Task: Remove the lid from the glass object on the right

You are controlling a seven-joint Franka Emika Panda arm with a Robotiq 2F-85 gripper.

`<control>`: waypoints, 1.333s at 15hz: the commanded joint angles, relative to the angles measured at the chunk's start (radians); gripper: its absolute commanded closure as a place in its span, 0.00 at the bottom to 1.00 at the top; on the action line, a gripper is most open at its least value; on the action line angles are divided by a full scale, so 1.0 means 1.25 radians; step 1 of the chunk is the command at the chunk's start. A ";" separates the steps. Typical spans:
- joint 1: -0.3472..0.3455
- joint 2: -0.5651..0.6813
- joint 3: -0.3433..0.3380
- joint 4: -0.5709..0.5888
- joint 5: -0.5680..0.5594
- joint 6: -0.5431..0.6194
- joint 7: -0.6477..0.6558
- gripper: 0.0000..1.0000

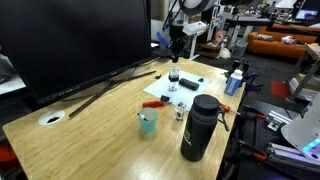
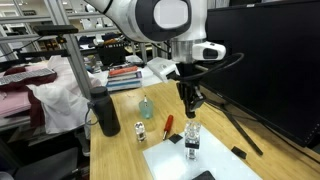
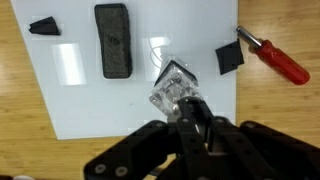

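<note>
The small clear glass object [image 1: 174, 79] stands on a white sheet [image 1: 190, 92]; it also shows in the other exterior view [image 2: 192, 141] and the wrist view [image 3: 172, 88]. From above its top looks clear and uncovered. My gripper [image 2: 190, 101] hangs just above it, fingers drawn together [image 3: 197, 125] on a small dark piece that appears to be the lid [image 3: 192, 108]. The lid is hard to tell from the black fingers. In an exterior view the gripper [image 1: 175, 52] is straight over the glass.
A tall black bottle [image 1: 200, 128], a teal cup [image 1: 148, 122] and a tiny clear jar [image 1: 181, 112] stand nearby. A red screwdriver [image 3: 275, 55] lies beside the sheet. A black bar [image 3: 112, 40] and small black pieces [image 3: 229, 58] lie on it. A monitor [image 1: 70, 40] stands behind.
</note>
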 commanded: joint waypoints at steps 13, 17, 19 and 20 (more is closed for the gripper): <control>-0.061 0.033 0.062 -0.144 0.135 -0.097 -0.721 0.97; -0.079 0.113 0.067 -0.116 0.118 -0.106 -0.843 0.97; -0.081 0.142 0.068 -0.104 0.109 -0.116 -0.871 0.97; -0.081 0.151 0.069 -0.099 0.108 -0.120 -0.881 0.97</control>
